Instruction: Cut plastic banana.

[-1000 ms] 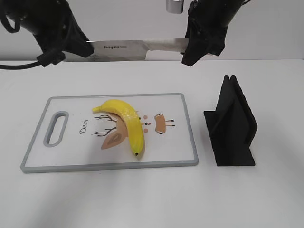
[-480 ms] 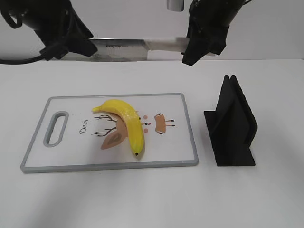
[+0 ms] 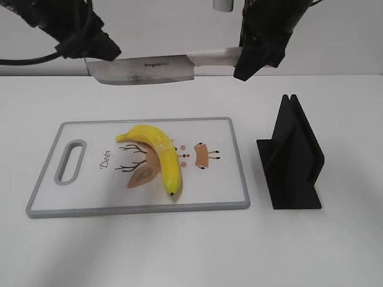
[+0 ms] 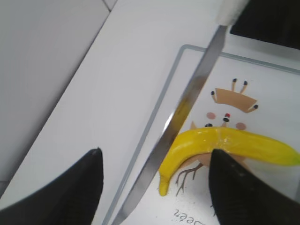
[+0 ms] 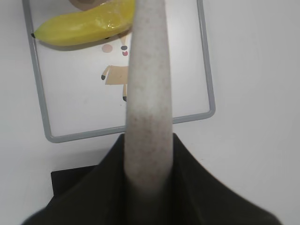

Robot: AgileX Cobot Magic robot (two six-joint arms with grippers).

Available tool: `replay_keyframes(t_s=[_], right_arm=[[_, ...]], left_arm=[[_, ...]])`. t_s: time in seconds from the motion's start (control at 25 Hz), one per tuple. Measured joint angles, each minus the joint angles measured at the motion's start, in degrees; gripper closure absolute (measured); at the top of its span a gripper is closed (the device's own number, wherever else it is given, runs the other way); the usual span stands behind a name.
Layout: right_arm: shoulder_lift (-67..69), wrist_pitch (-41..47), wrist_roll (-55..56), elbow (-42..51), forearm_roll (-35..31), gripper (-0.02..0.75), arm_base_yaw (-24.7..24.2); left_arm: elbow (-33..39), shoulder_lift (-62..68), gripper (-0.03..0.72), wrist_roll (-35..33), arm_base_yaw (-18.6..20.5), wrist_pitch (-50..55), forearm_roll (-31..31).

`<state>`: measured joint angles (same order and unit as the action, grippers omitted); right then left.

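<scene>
A yellow plastic banana [image 3: 159, 153] lies whole on the white cutting board [image 3: 239, 170]. My right gripper [image 3: 242, 62] is shut on the pale handle [image 3: 214, 57] of a knife and holds it in the air above the board's far edge, with the blade [image 3: 142, 69] pointing left. My left gripper [image 3: 99, 51] is open just above the blade near its tip. In the left wrist view the blade [image 4: 187, 101] runs between the wide-apart fingers [image 4: 65, 192] without touching them, above the banana [image 4: 227, 143]. The right wrist view shows the handle [image 5: 147, 93] and the banana [image 5: 84, 23].
A black slotted knife stand [image 3: 293, 158] is on the table to the right of the board; it also shows in the right wrist view [image 5: 70, 183]. The board has a grey rim [image 4: 159, 117] and a handle slot [image 3: 70, 160] on its left end.
My left gripper has lifted up off the blade tip, so the whole blade now shows. The knife stays in my right gripper. The banana has not moved.
</scene>
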<state>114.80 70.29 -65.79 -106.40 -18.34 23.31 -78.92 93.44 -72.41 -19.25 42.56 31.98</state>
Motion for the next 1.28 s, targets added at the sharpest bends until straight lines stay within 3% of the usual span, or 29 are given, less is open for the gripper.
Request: replay_keyframes(t_s=[0.32,0.56,0.72,0.92,1.28], right_arm=[[-1.1,0.0,9.3,0.0,0.5,0.568,0.0],[-3.2,0.0,27.0,0.0,1.7,0.568,0.0],[-3.7,0.0,38.7,0.0,3.3,0.568,0.0],[-4.8,0.1,49.7,0.4,3.7,0.568,0.0],[-12.4,0.0,56.4,11.2,1.1,0.568,0.0]], left_arm=[[0.0,-4.1,0.036,32.4,2.0,-2.7,-20.3],[0.0,-4.8,0.052,52.5,10.5,11.3,-23.4],[0.0,-4.9,0.081,57.2,15.1,23.7,-23.9],[1.2,-5.9,0.114,61.2,16.0,26.7,-27.1],[16.2,-19.0,0.117,61.9,16.0,27.0,-26.5]])
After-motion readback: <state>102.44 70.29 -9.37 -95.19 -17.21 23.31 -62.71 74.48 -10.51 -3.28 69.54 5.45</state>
